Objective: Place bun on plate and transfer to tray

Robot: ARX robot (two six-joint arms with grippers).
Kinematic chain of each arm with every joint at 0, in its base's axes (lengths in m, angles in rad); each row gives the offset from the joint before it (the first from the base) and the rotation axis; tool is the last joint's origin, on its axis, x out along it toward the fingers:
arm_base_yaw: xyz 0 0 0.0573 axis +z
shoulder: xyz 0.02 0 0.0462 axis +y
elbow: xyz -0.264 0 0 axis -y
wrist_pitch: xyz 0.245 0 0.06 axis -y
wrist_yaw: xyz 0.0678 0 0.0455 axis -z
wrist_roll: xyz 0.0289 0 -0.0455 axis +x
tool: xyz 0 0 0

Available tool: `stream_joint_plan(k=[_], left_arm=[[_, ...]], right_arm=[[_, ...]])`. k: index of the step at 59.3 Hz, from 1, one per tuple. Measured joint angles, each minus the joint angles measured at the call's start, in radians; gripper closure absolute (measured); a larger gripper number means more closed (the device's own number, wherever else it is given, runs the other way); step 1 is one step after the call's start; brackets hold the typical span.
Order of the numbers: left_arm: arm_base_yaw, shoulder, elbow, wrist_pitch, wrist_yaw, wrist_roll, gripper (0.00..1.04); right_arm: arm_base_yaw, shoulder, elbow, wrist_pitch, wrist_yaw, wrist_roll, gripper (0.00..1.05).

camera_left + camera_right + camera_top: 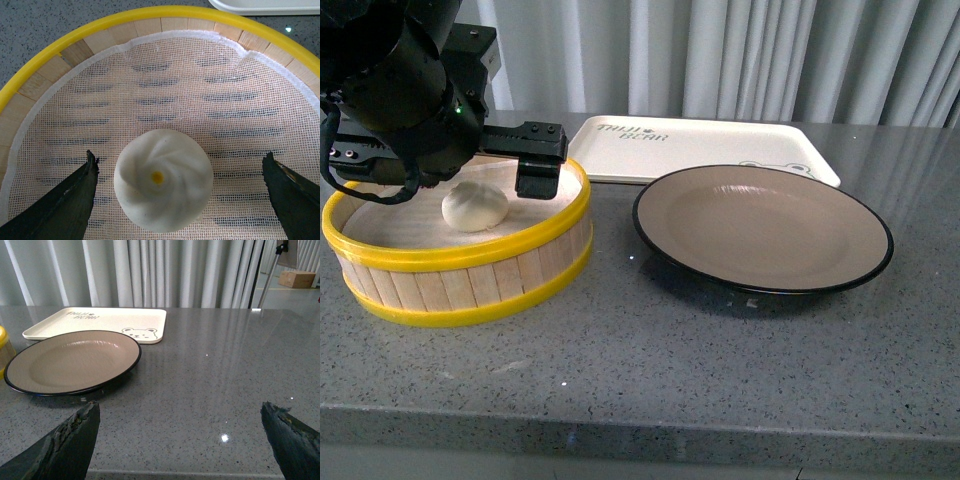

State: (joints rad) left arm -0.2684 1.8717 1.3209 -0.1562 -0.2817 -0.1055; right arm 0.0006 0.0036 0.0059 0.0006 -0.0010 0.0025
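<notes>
The white bun (474, 206) sits on mesh inside the round wooden steamer (460, 270) at the left. My left gripper (470, 185) hangs over it, open; in the left wrist view the bun (162, 185) lies between the two spread fingertips (75, 200), untouched. The taupe plate with black rim (760, 228) stands empty right of the steamer, also in the right wrist view (70, 362). The cream tray (700, 145) lies behind it, also in the right wrist view (100, 322). My right gripper (180, 440) is open and empty above bare countertop, right of the plate.
The grey speckled countertop (650, 370) runs to a front edge near me. White curtains (720, 50) hang behind the table. A cardboard box (297, 279) and a stand sit far off at the right.
</notes>
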Motion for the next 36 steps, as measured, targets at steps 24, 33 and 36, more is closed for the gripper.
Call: stream_joint_plan(k=[24,33,36], left_arm=[[0.009,0.034,-0.001,0.024,0.004,0.000,0.08],[0.013,0.035,-0.002,0.052,0.005,-0.005,0.31],[0.013,0.035,-0.002,0.053,0.013,-0.008,0.40]], right_arm=[[0.000,0.000,0.000,0.000,0.000,0.000,0.08],[0.000,0.000,0.000,0.000,0.000,0.000,0.08],[0.000,0.000,0.000,0.000,0.000,0.000,0.08]])
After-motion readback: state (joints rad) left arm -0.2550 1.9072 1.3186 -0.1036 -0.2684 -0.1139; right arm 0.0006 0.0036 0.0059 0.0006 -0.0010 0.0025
